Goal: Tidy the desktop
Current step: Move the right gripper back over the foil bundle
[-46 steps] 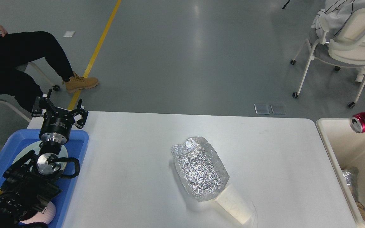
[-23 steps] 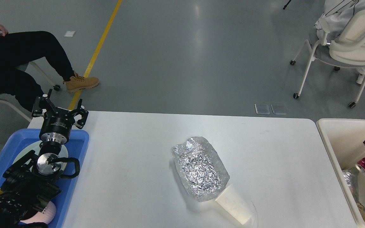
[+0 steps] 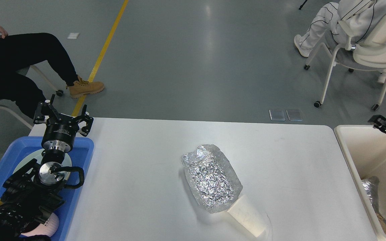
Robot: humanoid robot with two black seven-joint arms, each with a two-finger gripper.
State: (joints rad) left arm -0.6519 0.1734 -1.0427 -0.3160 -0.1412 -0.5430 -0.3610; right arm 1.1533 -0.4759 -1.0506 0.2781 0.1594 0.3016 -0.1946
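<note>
1. Tray, blue plastic (image 3: pixel 85 147), at the far left, overlapping the left end of the bench. It holds a pale round plate (image 3: pixel 22 164), mostly covered by the arm, and a pinkish cup (image 3: pixel 50 226) with dark lettering at the bottom edge of the view.
2. Left claw (image 3: pixel 62 115), black, at the far end of the left arm, above the far rim of the tray. Its fingers are spread apart and nothing sits between them.
3. Bench (image 3: pixel 139 174), the desktop to be tidied: a large white top with rounded corners, filling the lower middle of the view between the tray and the bin.
4. Foil container (image 3: pixel 210 177), crumpled and silver, lying near the middle of the bench with its long side running toward the near right.
5. Paper cup (image 3: pixel 248 217), white, lying on its side and touching the near end of the foil container, mouth toward the near edge of the bench.
6. Bin, cream and rectangular (image 3: pixel 345 147), just beside the right end of the bench. Crumpled foil (image 3: pixel 370 189) lies inside it, low down.
7. Right claw (image 3: pixel 385 126), dark, at the right edge of the view above the bin. It is seen small and partly cut off; whether it is open or closed cannot be told.
</note>
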